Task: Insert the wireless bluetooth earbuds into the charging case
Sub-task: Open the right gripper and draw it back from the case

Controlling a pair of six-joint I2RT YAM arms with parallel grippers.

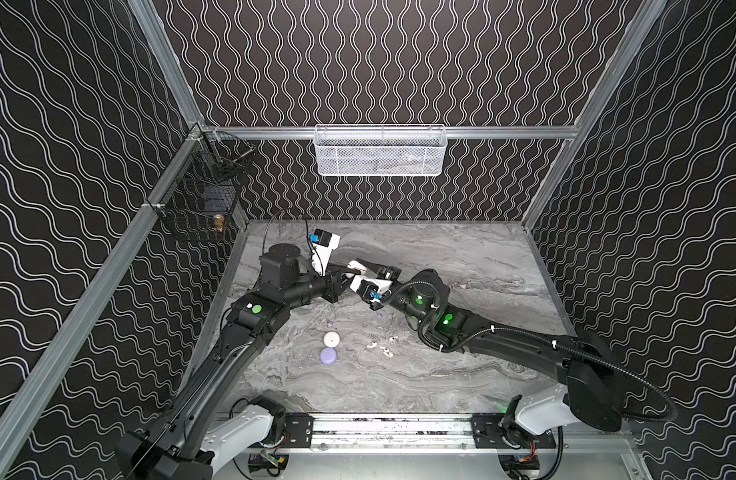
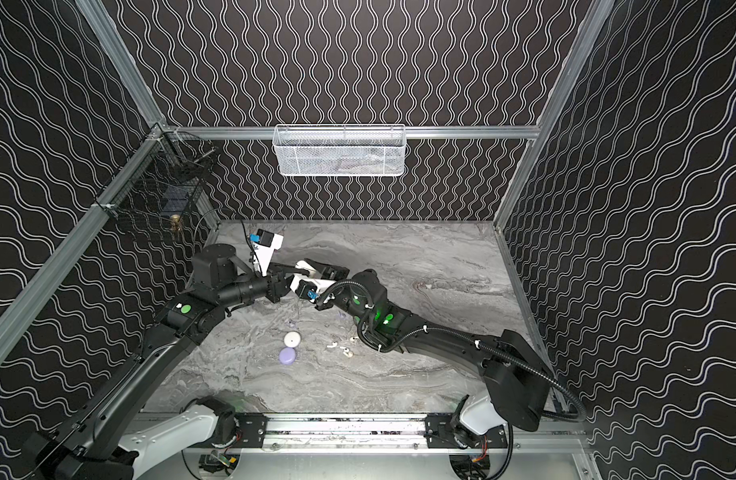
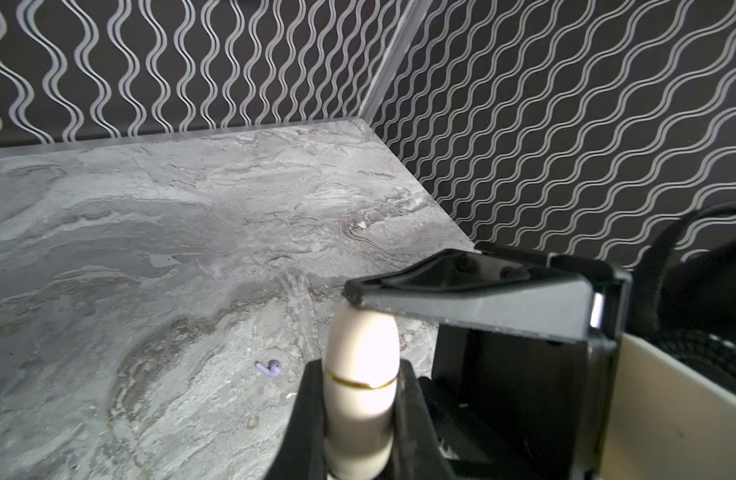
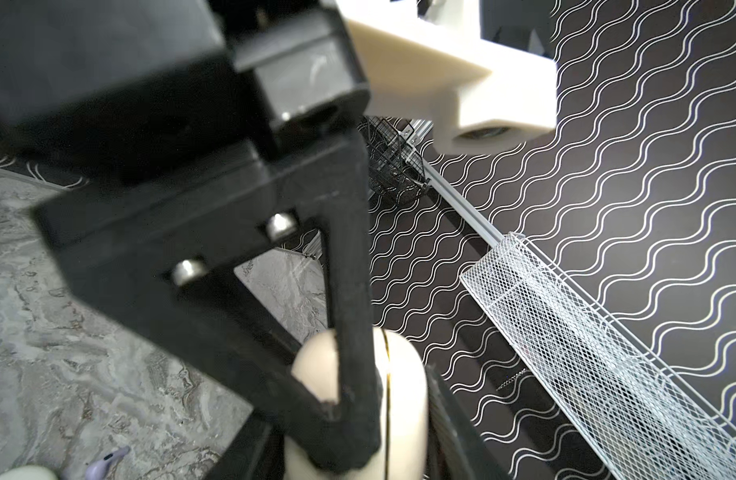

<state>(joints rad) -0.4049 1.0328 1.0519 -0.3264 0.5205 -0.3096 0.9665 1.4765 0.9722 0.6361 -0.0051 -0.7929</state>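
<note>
A cream charging case (image 3: 360,399) with a thin gold seam is held above the back middle of the table, shut. My left gripper (image 3: 360,374) is shut on it, one finger on each side. My right gripper (image 4: 378,415) is also closed on the same charging case (image 4: 403,399), and one of its fingers (image 3: 461,299) rests on the case's end. In both top views the two grippers meet at the case (image 1: 355,264) (image 2: 303,266). White earbuds (image 1: 372,344) (image 1: 387,353) lie on the table nearer the front. A lavender earbud (image 3: 269,368) (image 4: 106,461) lies below the grippers.
A round white case (image 1: 331,339) and a lavender case (image 1: 328,355) lie on the marble table left of the earbuds. A white mesh basket (image 1: 380,151) hangs on the back wall, and a black wire basket (image 1: 200,187) on the left rail.
</note>
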